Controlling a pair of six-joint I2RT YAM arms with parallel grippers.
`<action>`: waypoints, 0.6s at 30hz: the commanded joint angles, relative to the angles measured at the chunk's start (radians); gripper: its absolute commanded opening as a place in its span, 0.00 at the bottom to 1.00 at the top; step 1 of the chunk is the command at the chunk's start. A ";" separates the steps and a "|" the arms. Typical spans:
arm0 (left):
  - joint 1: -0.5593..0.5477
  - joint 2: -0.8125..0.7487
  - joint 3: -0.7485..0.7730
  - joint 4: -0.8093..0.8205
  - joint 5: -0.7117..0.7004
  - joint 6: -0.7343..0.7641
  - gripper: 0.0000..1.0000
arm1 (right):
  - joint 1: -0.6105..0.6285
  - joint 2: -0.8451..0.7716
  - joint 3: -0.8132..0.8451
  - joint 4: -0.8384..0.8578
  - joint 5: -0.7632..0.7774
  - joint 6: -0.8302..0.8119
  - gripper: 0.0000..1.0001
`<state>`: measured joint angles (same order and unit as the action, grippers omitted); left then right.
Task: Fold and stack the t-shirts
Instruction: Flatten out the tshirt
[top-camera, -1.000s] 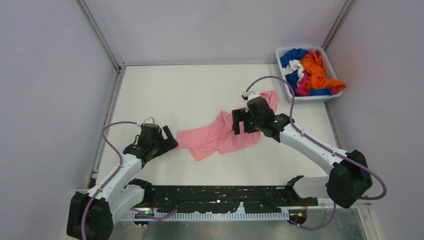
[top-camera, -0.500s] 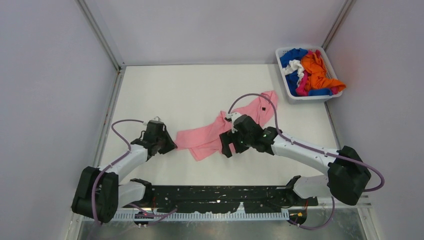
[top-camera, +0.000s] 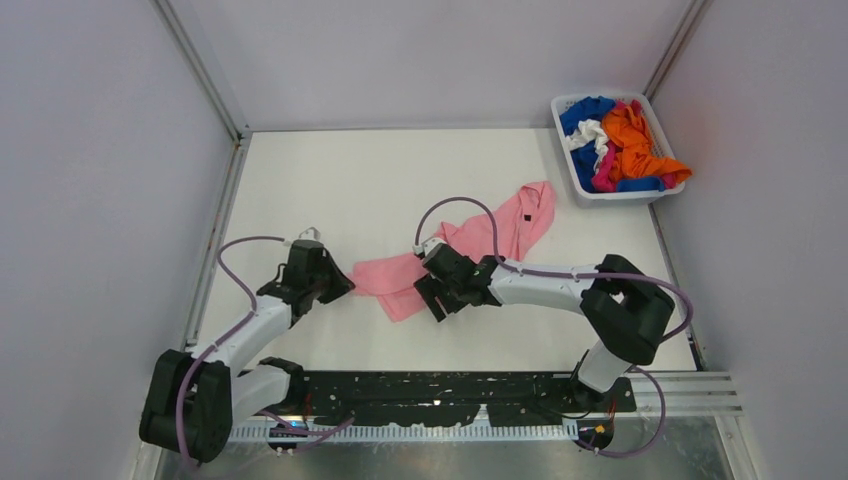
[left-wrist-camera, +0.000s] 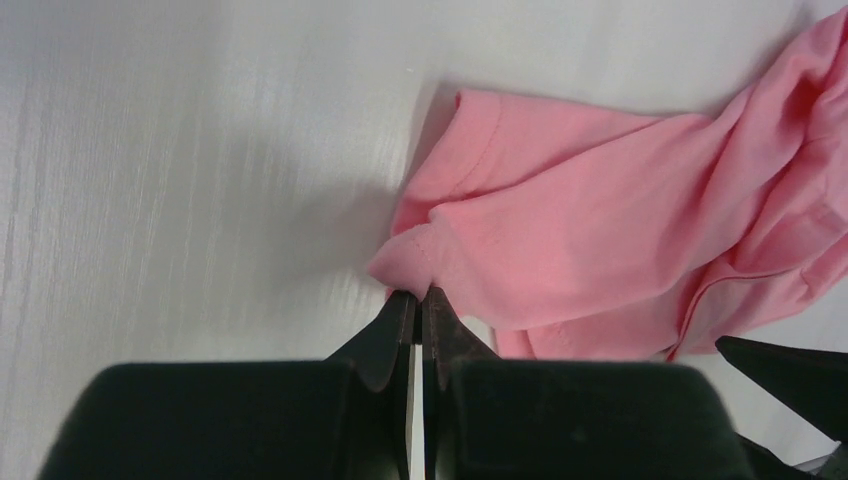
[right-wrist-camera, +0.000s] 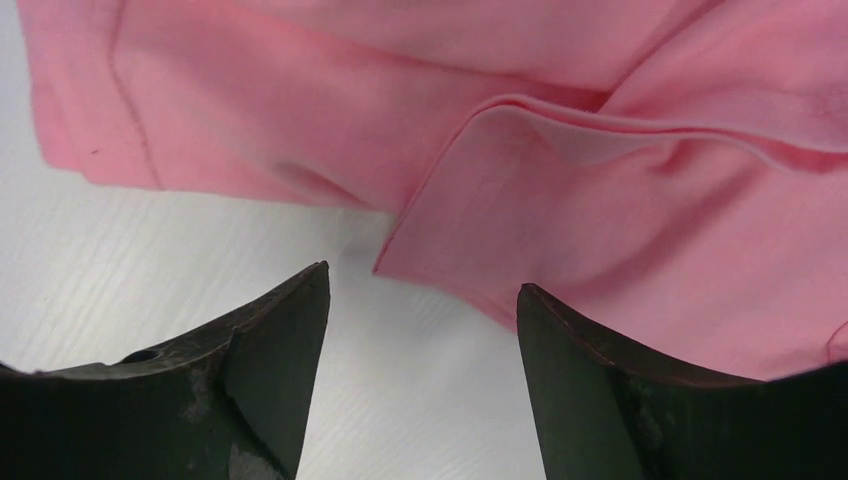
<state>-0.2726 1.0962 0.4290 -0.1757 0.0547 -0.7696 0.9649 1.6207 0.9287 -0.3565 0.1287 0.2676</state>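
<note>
The light pink t-shirt (top-camera: 505, 225) is seen rumpled across the middle of the table (top-camera: 350, 190), its far right end close to the white basket (top-camera: 585, 190) in the far right corner, where the other t-shirts (top-camera: 625, 145) are heaped. A fold at its left edge is pinched between the closed fingers of the left gripper (left-wrist-camera: 417, 300). The right gripper (right-wrist-camera: 420, 285) is held spread at the near hem, seemingly gripping nothing, though contact cannot be judged

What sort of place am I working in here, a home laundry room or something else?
Probably an enclosed robot test cell, not a home: a bare white table boxed in by plain walls on metal frame posts, with only a white basket of shirts and one pink t-shirt laid out.
</note>
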 joint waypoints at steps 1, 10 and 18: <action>0.004 -0.073 -0.012 0.048 0.000 0.029 0.00 | 0.001 0.049 0.033 0.034 0.101 0.001 0.69; 0.004 -0.141 -0.017 0.035 -0.021 0.041 0.00 | -0.062 0.046 -0.050 0.083 0.140 0.056 0.36; 0.004 -0.158 0.033 0.011 -0.040 0.042 0.00 | -0.176 -0.075 -0.117 0.141 0.246 0.156 0.05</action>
<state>-0.2726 0.9661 0.4133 -0.1730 0.0448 -0.7475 0.8371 1.6295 0.8497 -0.2077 0.2527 0.3695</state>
